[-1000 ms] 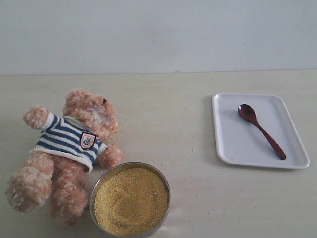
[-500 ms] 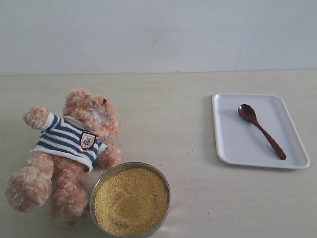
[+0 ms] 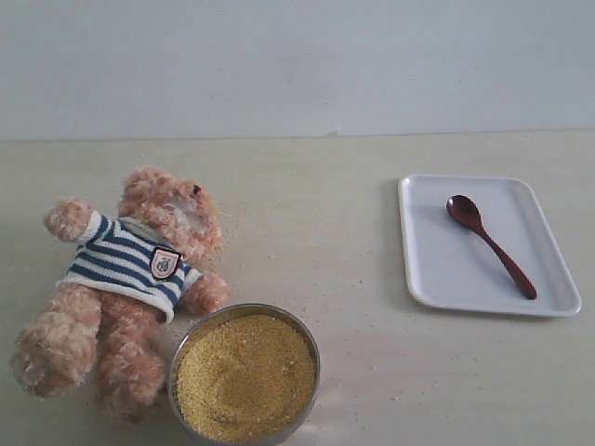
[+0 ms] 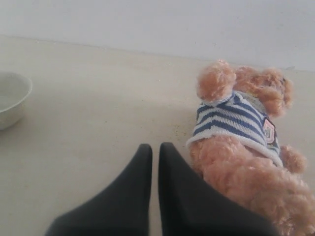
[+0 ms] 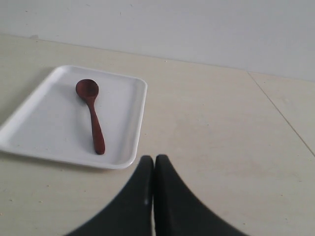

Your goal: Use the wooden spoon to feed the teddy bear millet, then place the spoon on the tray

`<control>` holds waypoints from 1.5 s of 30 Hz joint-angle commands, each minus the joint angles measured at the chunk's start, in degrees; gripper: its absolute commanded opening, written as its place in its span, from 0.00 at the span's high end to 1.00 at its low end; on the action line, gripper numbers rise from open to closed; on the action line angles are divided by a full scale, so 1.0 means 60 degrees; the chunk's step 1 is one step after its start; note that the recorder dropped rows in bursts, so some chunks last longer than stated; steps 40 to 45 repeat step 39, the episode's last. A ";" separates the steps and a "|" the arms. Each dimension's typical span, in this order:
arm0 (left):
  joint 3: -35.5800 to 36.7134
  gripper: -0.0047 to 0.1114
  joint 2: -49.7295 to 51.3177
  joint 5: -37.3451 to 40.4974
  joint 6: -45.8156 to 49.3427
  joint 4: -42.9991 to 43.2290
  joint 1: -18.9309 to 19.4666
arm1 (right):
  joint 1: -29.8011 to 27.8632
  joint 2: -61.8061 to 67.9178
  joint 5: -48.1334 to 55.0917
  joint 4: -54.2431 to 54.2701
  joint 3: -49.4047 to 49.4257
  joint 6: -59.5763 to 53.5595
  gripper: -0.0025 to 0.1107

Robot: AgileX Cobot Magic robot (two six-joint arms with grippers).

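The teddy bear (image 3: 139, 279) in its striped shirt lies on its back at the left of the table, also in the left wrist view (image 4: 246, 142). Millet (image 3: 244, 375) fills a round metal bowl (image 3: 311, 351) by the bear's leg. The wooden spoon (image 3: 491, 246) lies diagonally on the white tray (image 3: 437, 279) at the right; both show in the right wrist view, the spoon (image 5: 92, 114) on the tray (image 5: 49, 132). My left gripper (image 4: 155, 147) is shut and empty beside the bear's leg. Short of the tray's near corner, my right gripper (image 5: 154, 158) is shut and empty. Neither gripper shows in the exterior view.
Loose millet grains are scattered on the table around the bear's head (image 3: 232, 228). A pale bowl (image 4: 12, 98) sits at the edge of the left wrist view. A seam in the tabletop (image 5: 280, 115) runs past the right gripper.
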 commanded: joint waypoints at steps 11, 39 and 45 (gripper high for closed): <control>0.0038 0.92 -0.0023 -0.0232 0.0387 -0.0278 -0.0100 | -0.0064 -0.0035 -0.0059 0.0027 -0.0005 0.0000 0.98; 0.0038 0.92 -0.0023 -0.0232 0.0387 -0.0278 -0.0100 | -0.0064 -0.0035 -0.0059 0.0027 -0.0005 0.0000 0.98; 0.0038 0.92 -0.0023 -0.0232 0.0387 -0.0278 -0.0100 | -0.0064 -0.0035 -0.0059 0.0027 -0.0005 0.0000 0.98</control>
